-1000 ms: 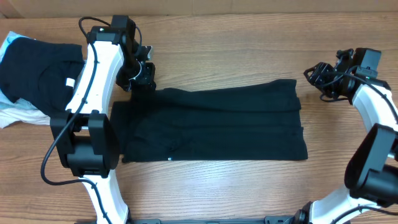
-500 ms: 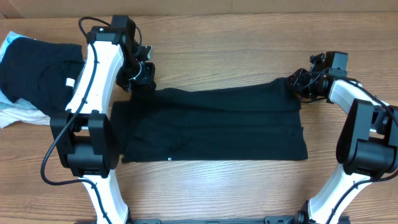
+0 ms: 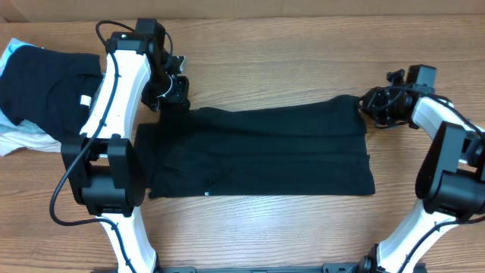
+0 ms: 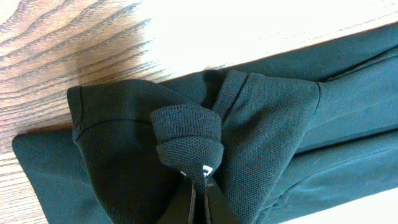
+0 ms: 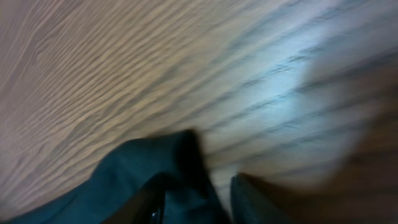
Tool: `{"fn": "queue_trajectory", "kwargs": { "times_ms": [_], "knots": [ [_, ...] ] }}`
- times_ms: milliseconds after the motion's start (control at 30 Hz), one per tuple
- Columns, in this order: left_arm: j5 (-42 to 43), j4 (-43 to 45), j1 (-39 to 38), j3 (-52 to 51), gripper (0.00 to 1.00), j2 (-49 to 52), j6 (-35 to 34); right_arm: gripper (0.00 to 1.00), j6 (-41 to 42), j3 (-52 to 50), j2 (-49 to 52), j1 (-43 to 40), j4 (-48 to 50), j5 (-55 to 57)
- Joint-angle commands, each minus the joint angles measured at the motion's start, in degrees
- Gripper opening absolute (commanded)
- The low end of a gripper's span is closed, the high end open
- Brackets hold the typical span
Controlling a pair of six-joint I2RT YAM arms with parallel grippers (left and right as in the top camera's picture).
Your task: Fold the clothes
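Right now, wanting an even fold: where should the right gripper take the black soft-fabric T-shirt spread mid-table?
Probably best to grip the black T-shirt at its far right corner, coming from the right. It lies flat on the wooden table beside the right gripper, mirroring the corner that the left gripper pinches.

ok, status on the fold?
Left claw shut on shirt, far-left corner. Right claw open at far-right corner. Other shirt heaped off left.

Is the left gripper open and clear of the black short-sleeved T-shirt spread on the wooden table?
No, the left wrist view shows the left gripper pinched shut on a bunched fold of the black short-sleeved T-shirt.
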Motion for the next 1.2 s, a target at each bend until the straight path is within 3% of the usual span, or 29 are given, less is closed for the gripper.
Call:
{"fn": "queue_trajectory", "kwargs": {
  "times_ms": [0, 133, 333, 467, 600, 733, 867, 1000, 1167],
  "knots": [
    [0.5, 0.2, -0.39, 1.18, 0.04, -1.66, -0.42, 0.37, -0.92, 0.09, -0.79, -1.27, -0.55, -2.19],
    [0.5, 0.17, -0.39, 1.18, 0.04, -1.66, -0.42, 0.5, -1.79, -0.26, -0.76, -0.7, -0.57, -1.57],
    [0.52, 0.17, -0.39, 1.18, 0.04, -1.66, -0.44, 0.49, -5.31, -0.33, -0.74, 2.27, -1.11, 1.9],
    [0.92, 0.17, -0.39, 1.18, 0.04, -1.66, -0.57, 0.41, -5.31, -0.33, -0.74, 3.52, -1.51, 4.02],
    [0.92, 0.17, -0.39, 1.18, 0.04, -1.66, -0.55, 0.24, -5.31, -0.31, -0.76, 3.74, -1.68, 3.96],
    [0.92, 0.22, -0.39, 1.18, 0.04, -1.66, -0.55, 0.15, -5.29, 1.4, -0.92, 2.93, -3.52, 3.48],
    [0.92, 0.22, -0.39, 1.18, 0.04, -1.66, -0.55, 0.13, -5.31, 4.5, -1.44, 2.23, -6.16, 0.26],
    [0.92, 0.24, -0.39, 1.18, 0.04, -1.66, -0.55, 0.22, -5.31, 6.78, -1.86, 2.16, -7.98, -0.13],
    [0.92, 0.22, -0.39, 1.18, 0.04, -1.66, -0.55, 0.08, -5.31, 6.86, -1.86, 2.16, -9.81, -0.15]
  ]
}}
